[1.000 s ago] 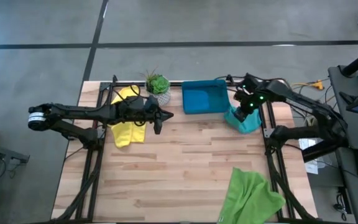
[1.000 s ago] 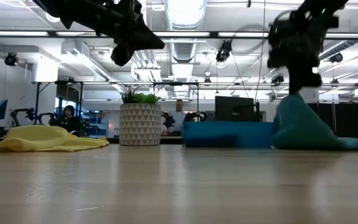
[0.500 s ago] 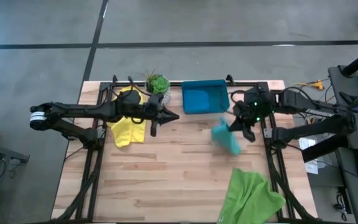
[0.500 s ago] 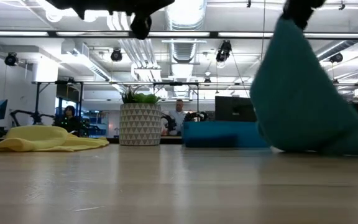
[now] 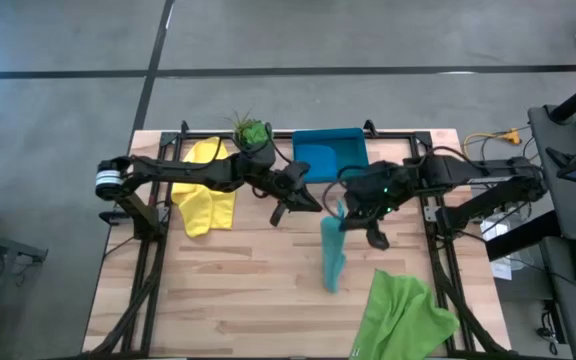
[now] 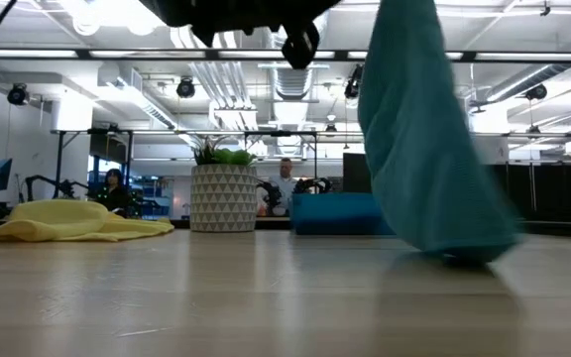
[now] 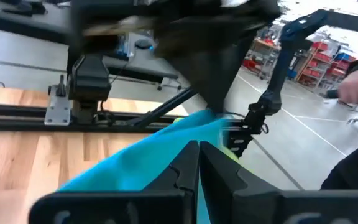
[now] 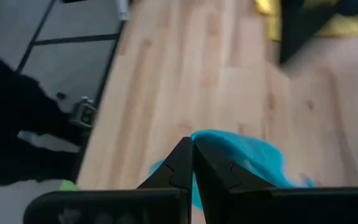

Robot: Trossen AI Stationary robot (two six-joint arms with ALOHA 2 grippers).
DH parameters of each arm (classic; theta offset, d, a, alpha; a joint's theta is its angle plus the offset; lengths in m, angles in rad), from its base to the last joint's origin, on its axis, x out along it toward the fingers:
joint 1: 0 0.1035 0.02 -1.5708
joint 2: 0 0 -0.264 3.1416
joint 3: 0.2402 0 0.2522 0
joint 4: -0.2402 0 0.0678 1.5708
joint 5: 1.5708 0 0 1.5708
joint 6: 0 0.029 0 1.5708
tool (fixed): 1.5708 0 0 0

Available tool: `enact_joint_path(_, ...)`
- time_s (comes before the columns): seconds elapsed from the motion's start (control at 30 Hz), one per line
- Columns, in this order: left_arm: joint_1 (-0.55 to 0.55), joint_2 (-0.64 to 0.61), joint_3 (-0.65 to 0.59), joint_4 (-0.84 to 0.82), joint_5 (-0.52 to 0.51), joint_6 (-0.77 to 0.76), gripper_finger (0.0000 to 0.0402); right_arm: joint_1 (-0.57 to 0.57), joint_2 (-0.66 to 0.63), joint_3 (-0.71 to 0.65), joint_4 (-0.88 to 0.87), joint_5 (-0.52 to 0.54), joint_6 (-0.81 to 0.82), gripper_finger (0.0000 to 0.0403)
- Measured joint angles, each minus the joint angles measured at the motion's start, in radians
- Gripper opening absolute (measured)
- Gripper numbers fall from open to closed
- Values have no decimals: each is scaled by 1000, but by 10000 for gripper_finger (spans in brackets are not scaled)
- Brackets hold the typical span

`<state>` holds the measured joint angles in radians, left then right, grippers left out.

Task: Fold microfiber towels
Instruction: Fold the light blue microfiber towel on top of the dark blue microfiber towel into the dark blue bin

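Yellow towel [image 5: 205, 193] lies crumpled at the worktop's left. Left gripper [image 5: 301, 201] hovers mid-worktop, closed, empty. Right gripper [image 5: 344, 213], pinched shut on the teal towel [image 5: 331, 252], dangles it; best lower it flat, spread corners. Green towel [image 5: 400, 318] waits front-right.

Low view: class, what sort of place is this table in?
Probably an open robotics lab or workshop: exposed ceiling ducts and strip lights, workstations with a monitor behind the table, and a seated person at the far benches.
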<state>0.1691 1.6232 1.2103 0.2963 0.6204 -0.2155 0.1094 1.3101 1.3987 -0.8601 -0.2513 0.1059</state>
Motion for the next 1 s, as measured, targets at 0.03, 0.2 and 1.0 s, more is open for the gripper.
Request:
enact_joint_path(0.03, 2, 7, 0, -3, 0, 17, 0, 17, 20, 24, -1, -1, -10, 9)
enact_joint_path(0.2, 2, 12, -1, -83, -16, 187, 0, 93, 102, 134, -12, 0, -37, 9)
enact_joint_path(1.0, -37, 90, 151, 11, 340, 66, 9, 151, 277, 464, -231, 5, -42, 9)
